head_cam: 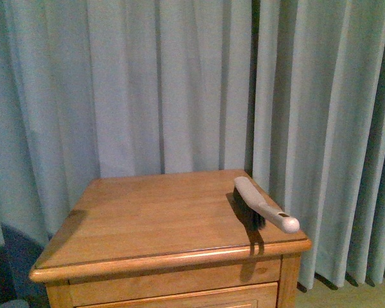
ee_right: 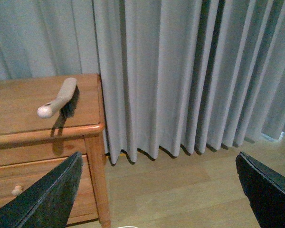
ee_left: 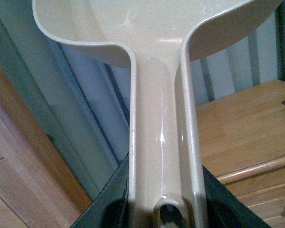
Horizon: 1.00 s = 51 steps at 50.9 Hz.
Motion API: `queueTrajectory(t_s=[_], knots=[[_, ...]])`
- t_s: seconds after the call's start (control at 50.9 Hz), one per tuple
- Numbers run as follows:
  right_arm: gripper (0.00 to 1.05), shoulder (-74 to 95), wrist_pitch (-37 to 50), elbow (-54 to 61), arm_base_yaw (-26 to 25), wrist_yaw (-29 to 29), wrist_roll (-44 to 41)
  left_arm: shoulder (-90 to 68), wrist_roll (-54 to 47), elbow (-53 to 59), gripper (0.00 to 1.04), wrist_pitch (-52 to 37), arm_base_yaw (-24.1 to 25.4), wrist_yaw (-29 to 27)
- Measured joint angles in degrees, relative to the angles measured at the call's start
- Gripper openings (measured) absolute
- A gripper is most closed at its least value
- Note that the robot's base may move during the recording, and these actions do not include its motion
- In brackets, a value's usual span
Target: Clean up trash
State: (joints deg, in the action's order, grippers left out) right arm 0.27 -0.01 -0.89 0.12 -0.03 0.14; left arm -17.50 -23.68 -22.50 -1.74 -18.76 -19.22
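Note:
The crumpled white paper trash shows in no view. My left gripper (ee_left: 164,199) is shut on the handle of a beige plastic dustpan (ee_left: 156,42), held up in the air beside the wooden cabinet; its pan fills the upper part of the left wrist view. My right gripper (ee_right: 164,190) is open and empty, out over the wood floor to the right of the cabinet. A grey hand brush (head_cam: 260,205) with dark bristles lies on the cabinet top near its right front corner, handle overhanging the edge; it also shows in the right wrist view (ee_right: 61,97). Neither arm shows in the front view.
The wooden cabinet (head_cam: 147,218) has drawers below its top (ee_right: 33,190). Grey curtains (head_cam: 179,83) hang close behind and to the right of it. Wood floor (ee_right: 180,185) lies to the cabinet's right. A white rim (ee_right: 130,226) peeks in at the floor's near edge.

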Motion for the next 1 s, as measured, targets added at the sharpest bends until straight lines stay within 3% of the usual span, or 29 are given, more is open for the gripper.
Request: queueTrajectory(t_s=[0.118, 0.216, 0.236, 0.255, 0.314, 0.413, 0.707, 1.002], knots=[[0.97, 0.00, 0.00, 0.00, 0.00, 0.00, 0.00, 1.81, 2.69, 2.19, 0.26, 0.83, 4.31, 2.43], [0.97, 0.11, 0.09, 0.00, 0.20, 0.44, -0.17, 1.95, 3.45, 2.27, 0.26, 0.83, 4.83, 2.56], [0.97, 1.42, 1.36, -0.04, 2.45, 8.28, -2.84, 2.03, 3.61, 2.27, 0.26, 0.83, 4.87, 2.58], [0.97, 1.73, 1.55, -0.04, 2.89, 9.55, -3.10, 2.03, 3.63, 2.27, 0.26, 0.83, 4.92, 2.60], [0.97, 6.10, 1.68, -0.83, 7.56, 22.86, -5.95, 2.10, 3.74, 2.29, 0.26, 0.83, 4.92, 2.69], [0.97, 16.00, 1.95, -3.48, 10.58, 32.26, -6.38, 2.12, 3.89, 2.29, 0.26, 0.81, 4.94, 2.84], [0.97, 52.63, -5.27, -33.79, 12.44, 21.53, 8.39, 2.14, 4.04, 2.29, 0.26, 0.81, 4.94, 2.78], [0.97, 84.89, -21.29, -66.82, 15.89, 13.70, 22.64, 2.14, 4.07, 2.29, 0.26, 0.81, 4.96, 2.75]])
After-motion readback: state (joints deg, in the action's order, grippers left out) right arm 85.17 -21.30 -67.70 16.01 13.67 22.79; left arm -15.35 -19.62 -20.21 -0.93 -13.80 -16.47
